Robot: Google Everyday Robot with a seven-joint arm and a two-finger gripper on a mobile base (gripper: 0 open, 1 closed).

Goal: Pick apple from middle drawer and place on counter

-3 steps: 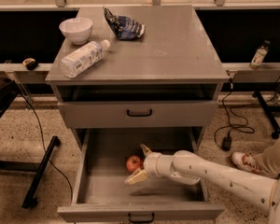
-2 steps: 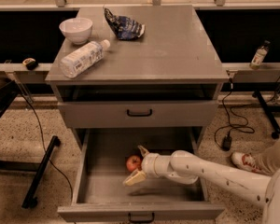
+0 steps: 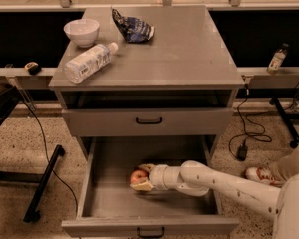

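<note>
I'm reaching into the middle drawer point(image 3: 107, 203) — my gripper point(image 3: 142, 177) is closing around the apple point(image 3: 136, 176) (a finger on either side), low on the drawer floor.

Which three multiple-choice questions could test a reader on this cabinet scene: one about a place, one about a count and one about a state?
1. Where is the apple?
A. on the counter
B. in the open middle drawer
C. in the white bowl

2. How many things lie on the counter?
A. one
B. five
C. three

3. How is the bottle placed?
A. lying on its side
B. upright
C. inside the white bowl

Answers:
1 B: the apple rests on the drawer's tray, with the end effector right at it.
2 C: only the white bowl, the bottle and a crumpled bag are there.
3 A: its long side rests on the counter.
</note>
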